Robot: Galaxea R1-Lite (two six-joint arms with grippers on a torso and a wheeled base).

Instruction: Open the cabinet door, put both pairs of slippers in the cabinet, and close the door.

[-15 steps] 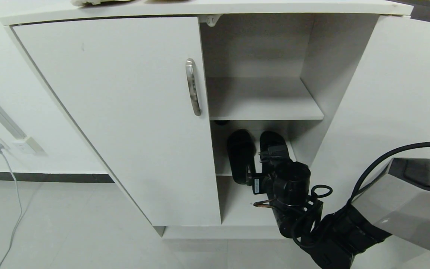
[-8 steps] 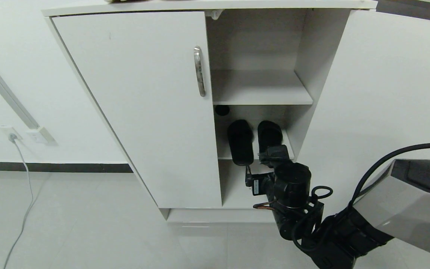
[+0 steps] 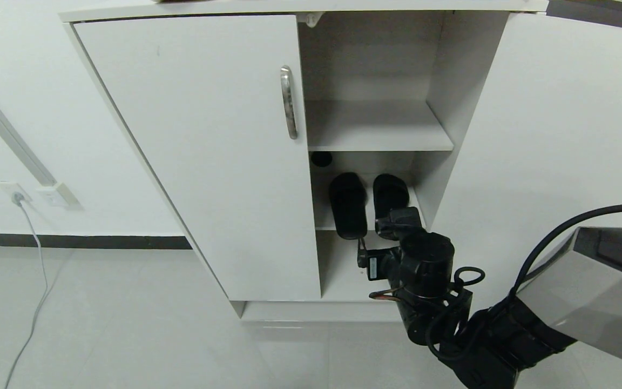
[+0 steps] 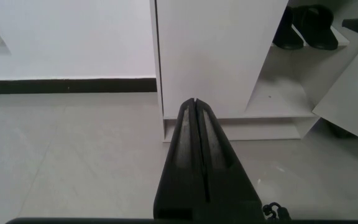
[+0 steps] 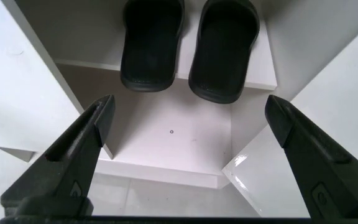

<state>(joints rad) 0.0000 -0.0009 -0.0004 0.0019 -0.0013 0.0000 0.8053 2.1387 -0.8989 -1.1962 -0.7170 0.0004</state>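
No writing, number or sign can be read here. A small pale sticker [image 3: 373, 268] sits on the wrist of the right arm [image 3: 427, 270], but whatever is printed on it is too small to make out.

Right gripper [image 5: 188, 104] — fingers [image 5: 79, 149] spread wide, right arm [image 3: 484, 340] stretched forward behind it, left gripper [image 4: 194, 109] — fingers pressed together.

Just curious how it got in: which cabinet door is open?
The right door, swung wide; the left door, with the handle, is shut.
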